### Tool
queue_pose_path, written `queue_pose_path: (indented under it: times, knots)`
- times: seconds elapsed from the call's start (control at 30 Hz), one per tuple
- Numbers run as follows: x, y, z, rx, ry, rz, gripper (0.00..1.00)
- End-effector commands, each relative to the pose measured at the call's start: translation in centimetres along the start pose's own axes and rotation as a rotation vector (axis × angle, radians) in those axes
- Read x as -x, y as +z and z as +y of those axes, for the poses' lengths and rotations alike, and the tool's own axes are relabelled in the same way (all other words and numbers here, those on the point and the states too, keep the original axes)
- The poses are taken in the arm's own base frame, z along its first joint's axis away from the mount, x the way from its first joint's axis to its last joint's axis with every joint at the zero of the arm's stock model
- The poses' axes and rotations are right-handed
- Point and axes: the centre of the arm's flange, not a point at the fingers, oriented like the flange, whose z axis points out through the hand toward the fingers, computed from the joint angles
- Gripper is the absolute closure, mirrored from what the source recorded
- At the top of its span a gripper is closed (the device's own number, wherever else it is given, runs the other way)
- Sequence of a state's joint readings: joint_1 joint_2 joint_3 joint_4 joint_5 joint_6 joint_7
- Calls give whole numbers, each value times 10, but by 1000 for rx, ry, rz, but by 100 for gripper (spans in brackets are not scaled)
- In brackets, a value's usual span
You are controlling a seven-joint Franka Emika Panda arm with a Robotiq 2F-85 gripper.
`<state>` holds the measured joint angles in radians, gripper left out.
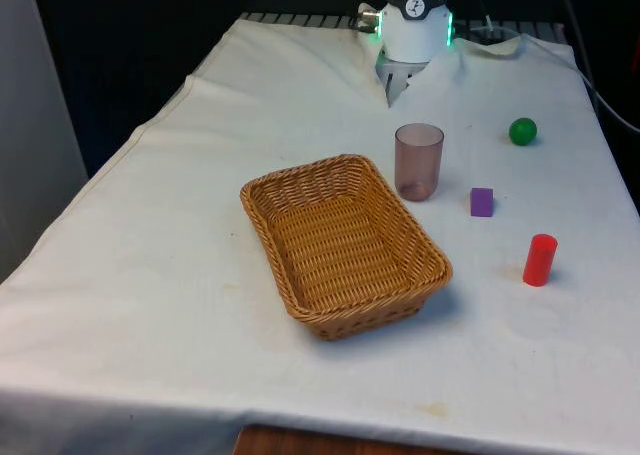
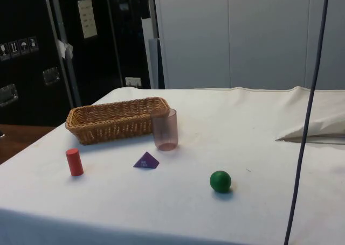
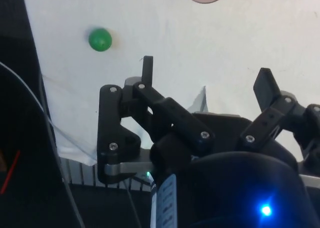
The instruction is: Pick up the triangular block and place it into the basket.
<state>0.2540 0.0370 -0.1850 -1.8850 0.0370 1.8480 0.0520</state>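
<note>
The triangular block (image 1: pixel 482 202) is small and purple and lies on the white cloth, a pyramid shape in the side view (image 2: pixel 146 160). It rests between a translucent pink cup (image 1: pixel 418 161) and a red cylinder (image 1: pixel 540 259). The wicker basket (image 1: pixel 370 320) sits mid-table to the front view's left of the block and holds nothing; its woven wall (image 2: pixel 108 131) faces the side camera. My gripper (image 1: pixel 398 79) hangs at the table's far end, well behind the cup and block. In the wrist view the gripper (image 3: pixel 206 77) is open with only bare cloth between its fingers (image 3: pixel 147 70).
A green ball (image 1: pixel 523 131) lies toward the far right in the front view, also seen from the side (image 2: pixel 220 181) and from the wrist (image 3: pixel 100 39). The pink cup (image 2: pixel 164 129) stands upright right beside the basket's corner. The red cylinder (image 2: pixel 74 162) stands upright near the table edge.
</note>
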Motion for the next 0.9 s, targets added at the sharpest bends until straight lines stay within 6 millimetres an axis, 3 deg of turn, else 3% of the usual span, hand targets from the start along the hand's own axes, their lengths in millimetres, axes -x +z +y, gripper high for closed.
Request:
queue_pose_path:
  times: [0.0, 0.13, 0.27, 0.87]
  knots:
    - [0, 1, -5, 6, 4, 10, 0]
    - [0, 2, -8, 2, 2, 0, 0]
    - [-1, 7, -26, 21, 7, 5, 0]
    - [-9, 21, -67, 91, 15, 6, 0]
